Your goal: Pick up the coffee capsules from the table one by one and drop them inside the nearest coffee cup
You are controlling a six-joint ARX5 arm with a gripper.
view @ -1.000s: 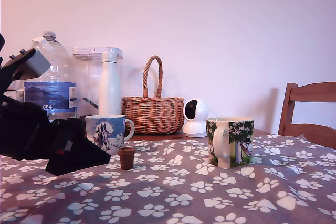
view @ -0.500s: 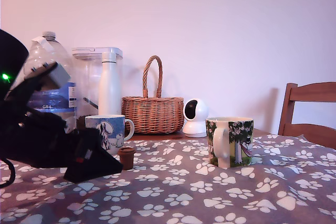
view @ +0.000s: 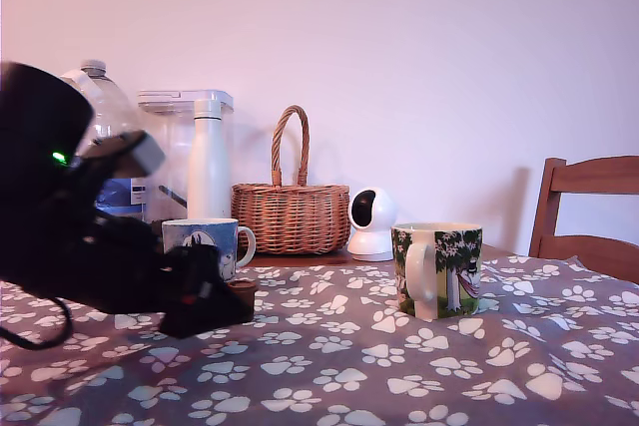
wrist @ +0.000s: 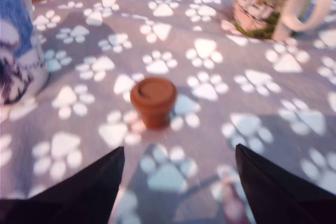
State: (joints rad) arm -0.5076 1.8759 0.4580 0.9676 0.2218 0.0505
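Nothing's dropped in yet as far as I can tell: the coffee capsule [wrist: 153, 101] sits upright on the table [wrist: 262, 98], just beside the blue-and-white coffee cup [wrist: 18, 51]. The gripper [wrist: 178, 174] is spread wide and empty, with the capsule just ahead of its fingertips, roughly centered between them.

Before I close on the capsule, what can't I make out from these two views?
- Coffee capsule: in the exterior view the pincer hides part of it.
- Blue-and-white mug: the wrist view's edge cuts it off, and neither view shows its inside.
- Green tree mug: rim cut off in the wrist view.
- Pincer fingers: blurred, and their bases past the wrist view's edge.
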